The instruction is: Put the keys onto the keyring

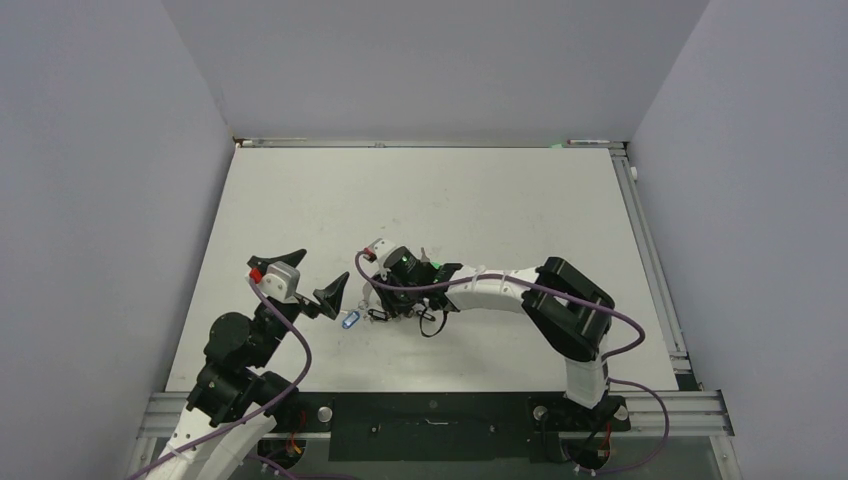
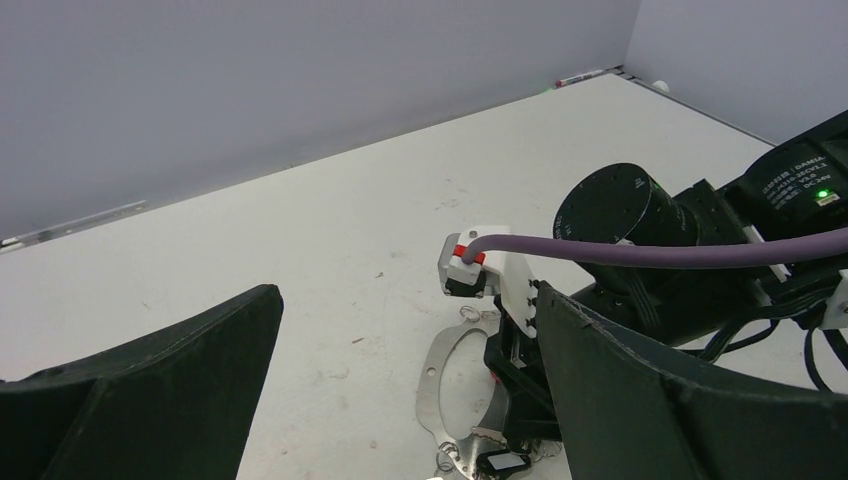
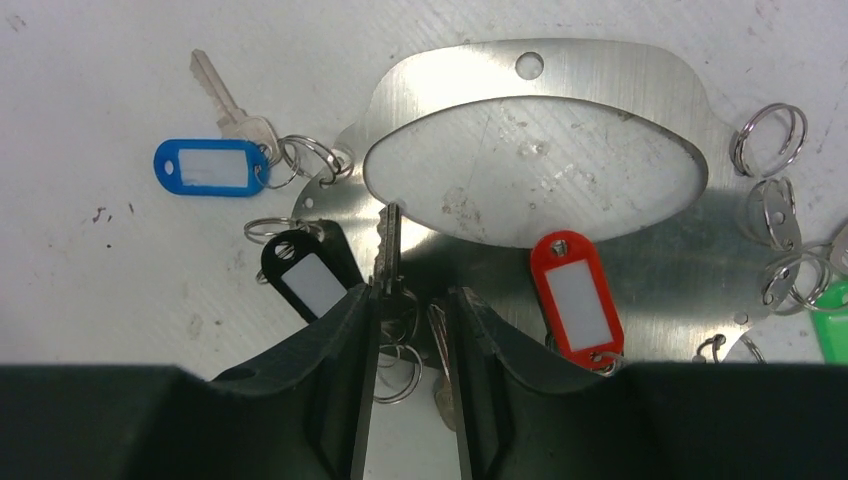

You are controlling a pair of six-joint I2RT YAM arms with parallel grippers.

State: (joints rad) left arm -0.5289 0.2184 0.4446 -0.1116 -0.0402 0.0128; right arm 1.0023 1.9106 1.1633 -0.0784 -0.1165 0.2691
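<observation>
White desk (image 1: 480,200) walled in grey. Read clearly only from right wrist view: keyring (image 3: 600,75) flat on desk, long axis lying across frame; blue-tagged key (image 3: 222,92) just left of it, tip aimed up-left; second key (image 3: 388,240) aimed straight at ring's opening. Noted right end effector (image 3: 412,300) narrowly parted about that key's head. Found left end effector (image 2: 405,300) spread wide, holding nothing

A scuffed white table (image 1: 480,200) spreads beneath the right gripper (image 3: 412,295). Plain grey walls (image 1: 430,60) rise well beyond it. Off to its right, a metal rail (image 1: 652,260) edges the table. A thin pen-like stick (image 2: 582,76) lies at the far wall's foot.
</observation>
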